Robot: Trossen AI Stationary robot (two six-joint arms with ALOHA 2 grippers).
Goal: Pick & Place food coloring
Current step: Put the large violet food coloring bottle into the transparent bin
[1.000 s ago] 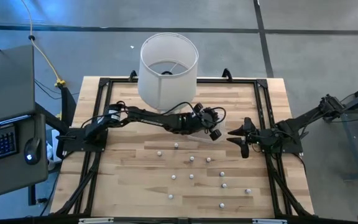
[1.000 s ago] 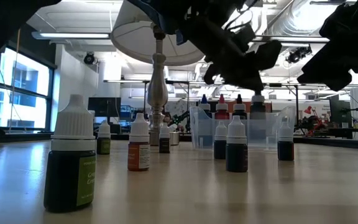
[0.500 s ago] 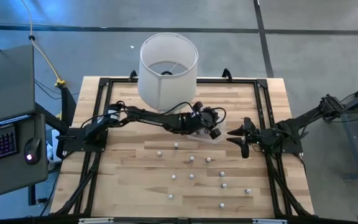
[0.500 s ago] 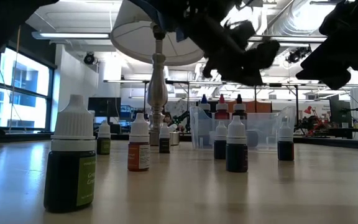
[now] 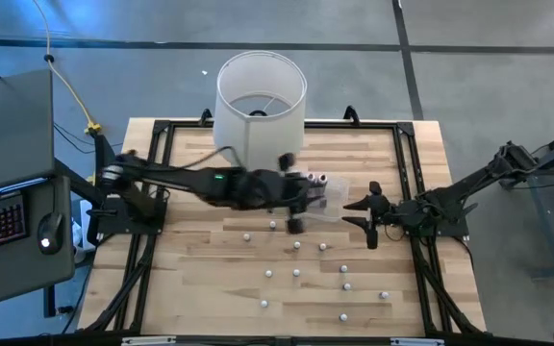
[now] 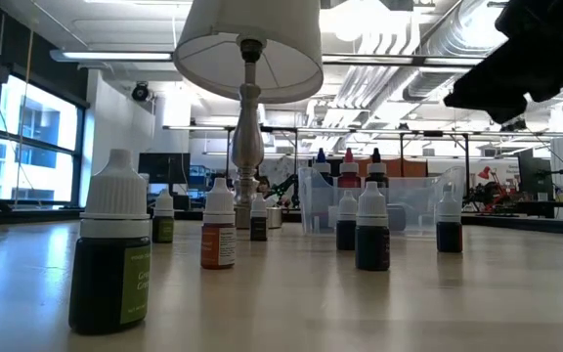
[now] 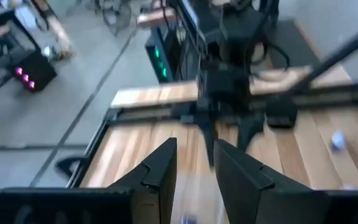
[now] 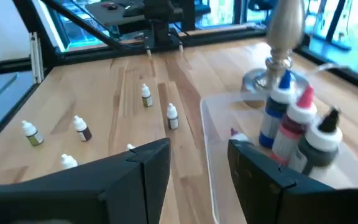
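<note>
Several tiny food coloring bottles with white caps stand upright on the wooden table, and they also show in the low view. Three more with blue, red and black tips stand in the clear plastic tub, which lies beside the lamp. My left gripper is open and empty, high over the tub's left side; its wrist view looks level toward my right arm. My right gripper is open and empty, just right of the tub, and its wrist view shows the tub ahead.
The white lampshade on its metal stem stands at the far middle of the table. Black frame rails run along the table's sides. A desk with a keyboard and mouse stands to the left of the table.
My left gripper has drawn back fast above the tub toward the table's left and near side, and has left the low view. My right gripper has moved a little toward the tub. The bottles on the table have stayed in place.
</note>
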